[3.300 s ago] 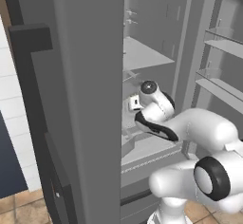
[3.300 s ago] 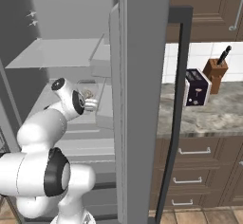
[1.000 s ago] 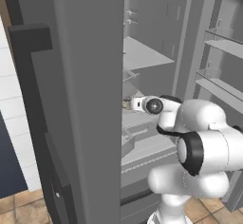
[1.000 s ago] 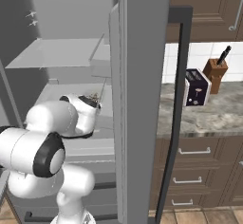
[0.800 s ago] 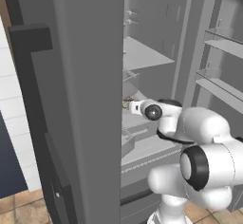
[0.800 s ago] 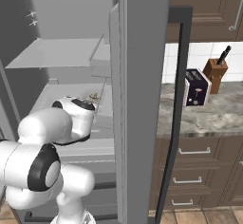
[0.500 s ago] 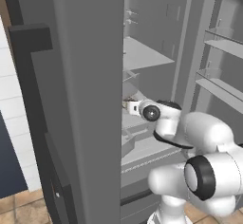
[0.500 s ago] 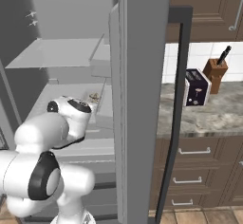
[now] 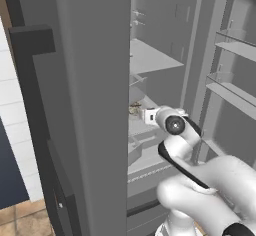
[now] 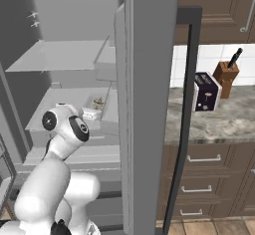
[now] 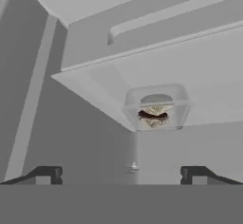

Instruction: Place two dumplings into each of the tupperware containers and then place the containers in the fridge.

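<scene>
The step in hand looks like stowing a container in the fridge. The tool has its tips spread wide, holding nothing. Ahead of it, well apart, a tupperware container with dumplings sits on the fridge shelf. Next, likely pulling the arm clear.

White arm bent, pincer spread wide
</scene>
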### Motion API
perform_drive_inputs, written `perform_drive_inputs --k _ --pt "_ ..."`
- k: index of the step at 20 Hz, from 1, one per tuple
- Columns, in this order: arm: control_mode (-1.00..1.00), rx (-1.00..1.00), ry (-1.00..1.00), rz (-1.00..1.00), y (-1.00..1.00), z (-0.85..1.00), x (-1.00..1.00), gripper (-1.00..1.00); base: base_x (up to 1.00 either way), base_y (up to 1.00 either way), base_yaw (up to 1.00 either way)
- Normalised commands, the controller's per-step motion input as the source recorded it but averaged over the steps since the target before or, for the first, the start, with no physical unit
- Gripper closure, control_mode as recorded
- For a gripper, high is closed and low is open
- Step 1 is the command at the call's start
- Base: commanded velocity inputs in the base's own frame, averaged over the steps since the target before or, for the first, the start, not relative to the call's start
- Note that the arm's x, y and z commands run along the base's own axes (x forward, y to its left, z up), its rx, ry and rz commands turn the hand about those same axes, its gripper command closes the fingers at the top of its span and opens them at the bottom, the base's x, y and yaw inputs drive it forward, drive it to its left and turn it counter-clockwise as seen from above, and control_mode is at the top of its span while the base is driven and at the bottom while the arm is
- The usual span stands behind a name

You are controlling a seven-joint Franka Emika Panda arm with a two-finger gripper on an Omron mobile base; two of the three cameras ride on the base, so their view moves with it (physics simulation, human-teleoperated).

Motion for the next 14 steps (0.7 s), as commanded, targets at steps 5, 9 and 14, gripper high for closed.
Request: perform_drive_inputs --k 5,9,14 --pt "-1.0 -0.12 0.12 0.0 0.17 0.96 -0.79 -1.0 0.0 0.0 0.0" --pt "-1.0 -0.17 0.26 0.0 0.0 0.39 -1.0 -1.0 0.0 0.0 0.0" --pt "-1.0 -0.05 0.22 0.0 -0.01 -0.03 -0.87 -1.0 0.0 0.0 0.0"
